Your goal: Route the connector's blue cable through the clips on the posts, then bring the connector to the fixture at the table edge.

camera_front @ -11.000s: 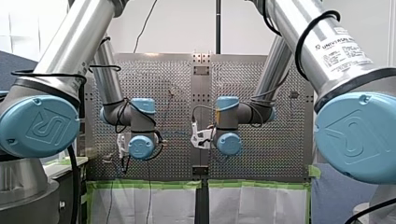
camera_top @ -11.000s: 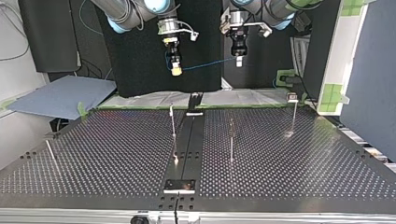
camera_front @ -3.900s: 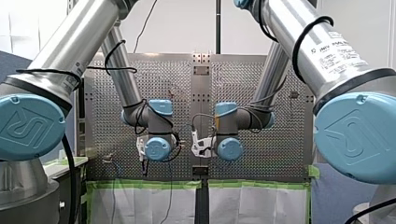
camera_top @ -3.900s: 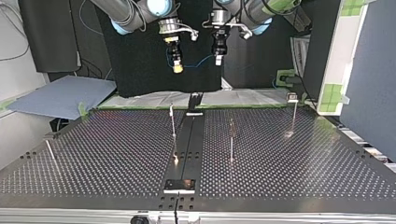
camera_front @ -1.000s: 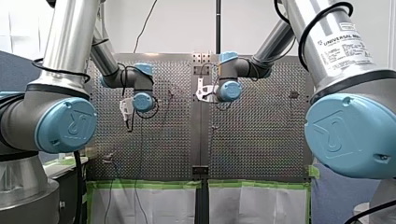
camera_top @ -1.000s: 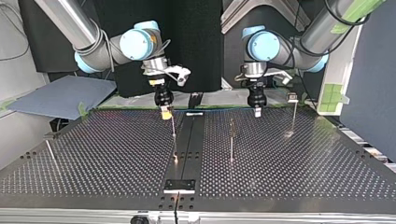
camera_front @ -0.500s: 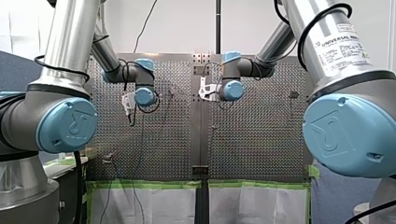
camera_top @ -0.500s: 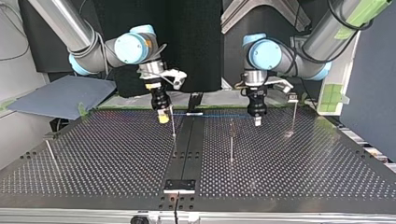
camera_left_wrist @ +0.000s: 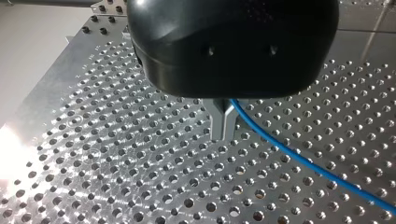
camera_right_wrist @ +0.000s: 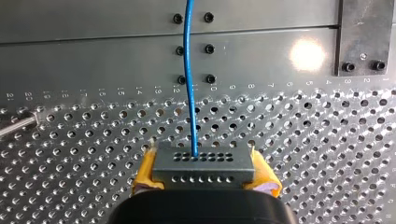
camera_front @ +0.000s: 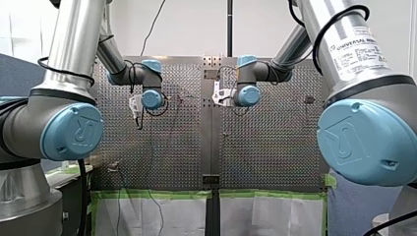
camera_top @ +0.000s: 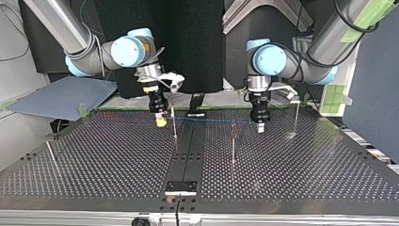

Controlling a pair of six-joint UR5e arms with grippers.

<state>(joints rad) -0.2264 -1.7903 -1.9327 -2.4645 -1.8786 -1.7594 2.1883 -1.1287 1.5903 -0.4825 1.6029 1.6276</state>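
Observation:
In the top view my right gripper (camera_top: 161,119), with yellow pads, is shut on the grey connector (camera_top: 161,121) just left of a thin post (camera_top: 174,126). The blue cable (camera_top: 209,119) runs level from there to my left gripper (camera_top: 260,126), which is shut on it beyond a second post (camera_top: 233,141). The right wrist view shows the connector (camera_right_wrist: 204,164) between yellow pads (camera_right_wrist: 144,176), the cable (camera_right_wrist: 189,79) leading straight ahead. The left wrist view shows metal fingers (camera_left_wrist: 217,122) pinched on the cable (camera_left_wrist: 299,159) above the perforated plate.
A third post (camera_top: 296,117) stands at the top view's right and a leaning one (camera_top: 51,156) at its far left. The fixture plate (camera_top: 180,187) sits at the table's edge nearest that camera. A dark centre strip (camera_top: 190,150) splits the perforated table.
Both arms have moved out over the table toward the top view's camera and come lower. The stretched cable has travelled with them and now reaches the centre post.

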